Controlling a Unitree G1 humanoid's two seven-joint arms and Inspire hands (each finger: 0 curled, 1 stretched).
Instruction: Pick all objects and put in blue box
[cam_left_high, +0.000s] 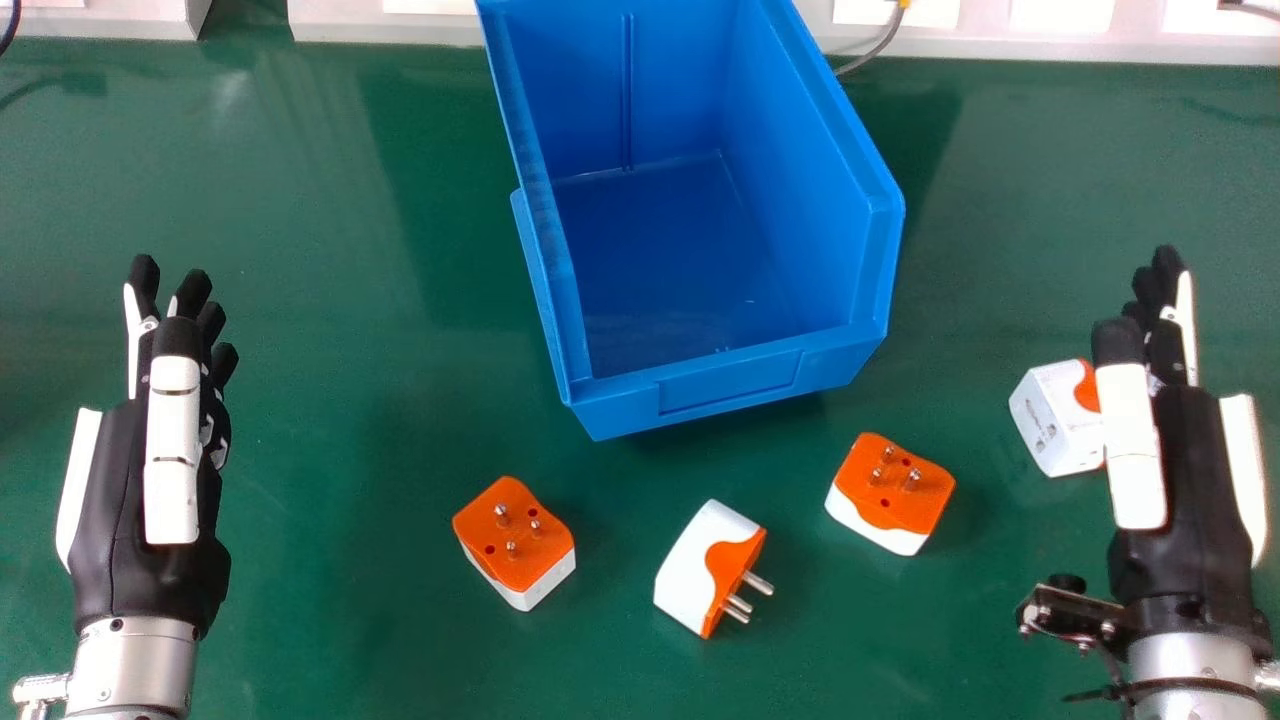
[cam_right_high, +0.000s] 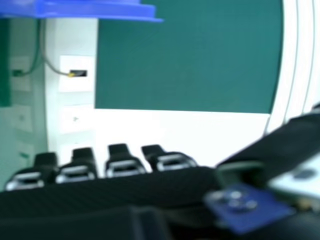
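My left hand (cam_left_high: 175, 430) is open at the left of the head view, over bare table. At the right, my right hand (cam_left_high: 1170, 440) is open and partly covers a white and orange adapter (cam_left_high: 1062, 420). Its fingers (cam_right_high: 120, 160) also show in the right hand view. Three more adapters lie on the table: one pins-up (cam_left_high: 515, 535), one on its side with pins pointing right (cam_left_high: 700, 575), one pins-up (cam_left_high: 890, 485). Behind them stands the blue box (cam_left_high: 730, 375), with nothing inside; its edge (cam_right_high: 100, 10) shows in the right hand view.
The green table (cam_left_high: 330, 400) reaches back to a white panelled strip (cam_left_high: 390, 25) along its far edge. A grey cable (cam_left_high: 872, 52) lies behind the box's right side.
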